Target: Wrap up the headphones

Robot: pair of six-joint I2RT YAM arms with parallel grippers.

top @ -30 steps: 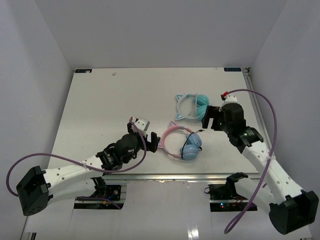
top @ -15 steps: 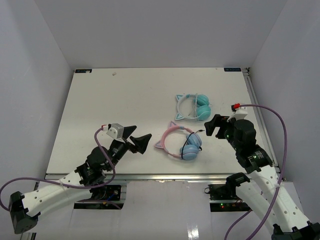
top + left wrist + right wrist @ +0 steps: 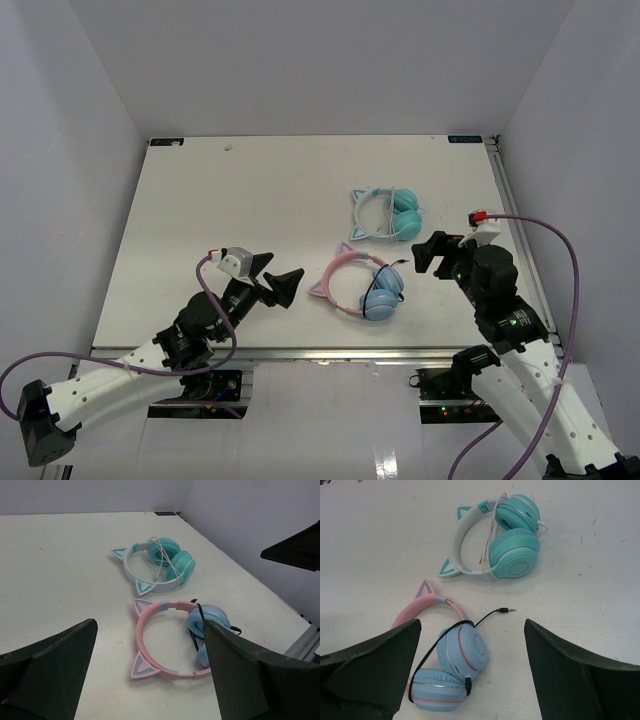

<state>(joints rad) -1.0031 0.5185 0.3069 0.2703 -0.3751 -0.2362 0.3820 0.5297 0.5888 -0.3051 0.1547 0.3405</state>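
The headphones (image 3: 360,285) lie on the table (image 3: 200,200) near its front edge, between our two arms, pink band to the left and blue cups to the right. Neither arm touches them. Our left gripper (image 3: 278,274) hangs just left of the band with its jaws spread wide and nothing in them. Our right gripper (image 3: 432,256) hovers just right of the cups, equally wide and empty. The white and teal pair (image 3: 385,213) sits behind, apart. The black cable (image 3: 465,623) already runs in loops around the blue cups, so we judge the wrapping mostly done. Only the plug (image 3: 507,609) and a short tail lie loose on the table, left to tuck in.
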